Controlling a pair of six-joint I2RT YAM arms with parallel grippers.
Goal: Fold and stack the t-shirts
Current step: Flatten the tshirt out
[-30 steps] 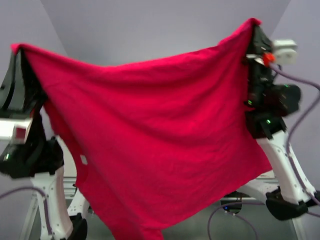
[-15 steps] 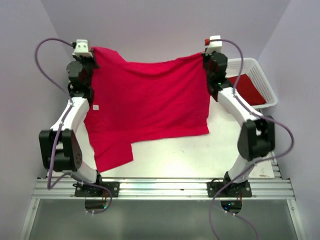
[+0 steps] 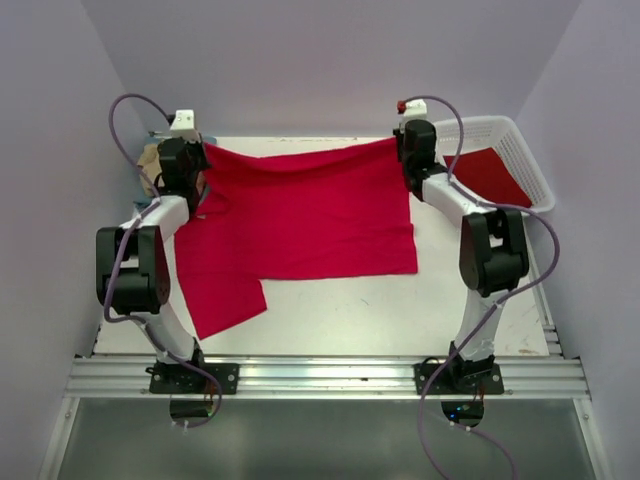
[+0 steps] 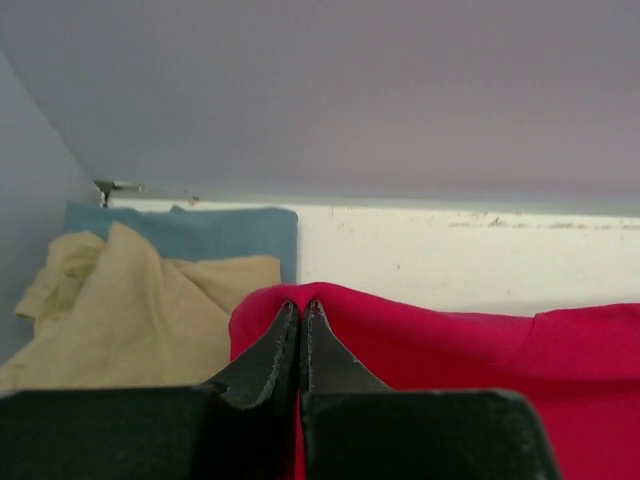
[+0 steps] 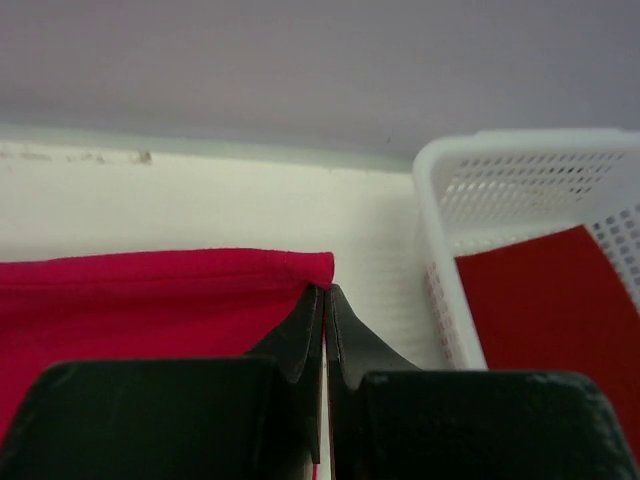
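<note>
red t-shirt (image 3: 310, 220): we see it spread across the desk (image 3: 400, 310), far edge stretched between both tools
left tool (image 4: 302, 308): clamped tight on its far-left corner
right tool (image 5: 325, 292): clamped tight on its far-right corner

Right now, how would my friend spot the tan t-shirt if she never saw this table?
Start at the white table and go to its far left corner, beside the left pincer pinching the red t-shirt. There a crumpled tan t-shirt lies on a blue-grey one. It is the only sandy-coloured cloth, bunched up not spread flat.
</note>
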